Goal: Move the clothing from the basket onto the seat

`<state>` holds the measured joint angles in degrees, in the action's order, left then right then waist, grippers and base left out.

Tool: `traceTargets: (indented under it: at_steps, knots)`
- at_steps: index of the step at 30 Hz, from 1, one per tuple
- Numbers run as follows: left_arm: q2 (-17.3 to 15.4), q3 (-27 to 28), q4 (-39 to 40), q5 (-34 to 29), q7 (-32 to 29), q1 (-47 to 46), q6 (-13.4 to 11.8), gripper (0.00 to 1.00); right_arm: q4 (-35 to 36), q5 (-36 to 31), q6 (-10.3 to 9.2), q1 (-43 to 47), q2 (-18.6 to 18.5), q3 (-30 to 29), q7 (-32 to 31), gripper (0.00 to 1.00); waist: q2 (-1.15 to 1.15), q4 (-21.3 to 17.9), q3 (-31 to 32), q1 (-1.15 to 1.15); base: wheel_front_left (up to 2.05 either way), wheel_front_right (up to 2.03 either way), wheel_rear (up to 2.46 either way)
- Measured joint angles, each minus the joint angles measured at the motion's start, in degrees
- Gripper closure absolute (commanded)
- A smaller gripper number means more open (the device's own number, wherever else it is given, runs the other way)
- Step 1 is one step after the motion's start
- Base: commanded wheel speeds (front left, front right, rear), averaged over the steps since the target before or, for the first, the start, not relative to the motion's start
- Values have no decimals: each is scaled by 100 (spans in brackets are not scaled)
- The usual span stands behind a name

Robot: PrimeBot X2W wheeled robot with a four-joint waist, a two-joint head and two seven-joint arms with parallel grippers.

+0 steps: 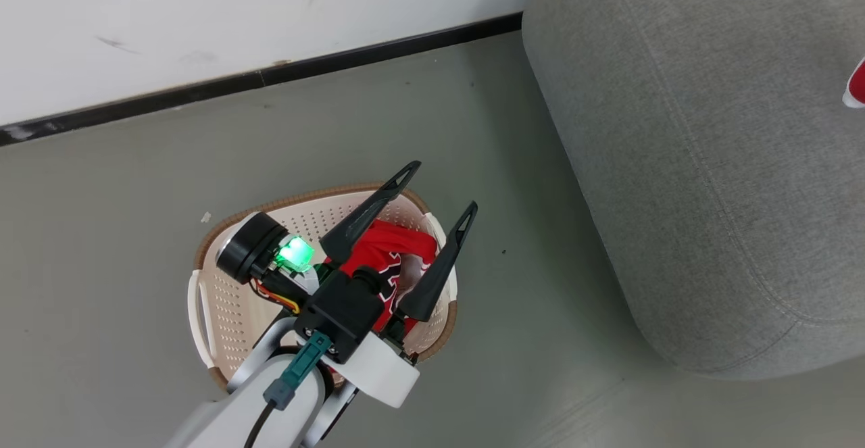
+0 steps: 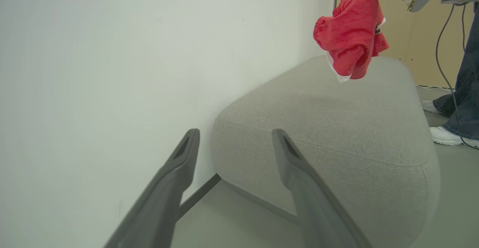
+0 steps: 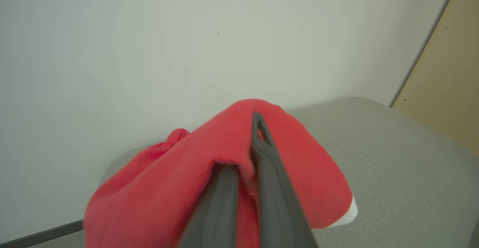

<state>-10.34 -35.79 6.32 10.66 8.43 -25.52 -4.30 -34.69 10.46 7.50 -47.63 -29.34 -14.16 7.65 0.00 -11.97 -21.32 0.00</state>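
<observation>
The oval cream basket (image 1: 226, 313), perforated plastic with a brown woven-look rim, stands on the floor (image 1: 135, 232) and holds a red jersey (image 1: 388, 242) with black-and-white lettering, partly hidden behind the left tool (image 1: 441, 185), whose fingers are wide apart and empty. The right tool (image 3: 243, 143) is closed on a soft red garment (image 3: 157, 195) with white trim, hanging above the grey fabric seat (image 3: 404, 165); cloth covers one fingertip.

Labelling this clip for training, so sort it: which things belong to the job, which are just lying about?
Job: basket, jersey inside it, seat, red garment shut in the right claw over the seat, open left claw.
Lying about: person's shoes, cable, baseboard.
</observation>
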Motion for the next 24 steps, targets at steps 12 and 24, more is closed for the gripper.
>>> traceTargets:
  at_steps: [12, 24]
  knots:
    - [88, -244, 248, -71, -170, -395, 253, 0, -660, -345, 0, -56, -89, -603, 399, 100, 0, 275, -580, 0, 0, 0, 0]
    - [103, -299, 237, -122, -231, -637, 403, 0, -1166, -286, 0, 143, 300, -813, 599, 78, 0, 469, -1092, 0, 0, 0, 0]
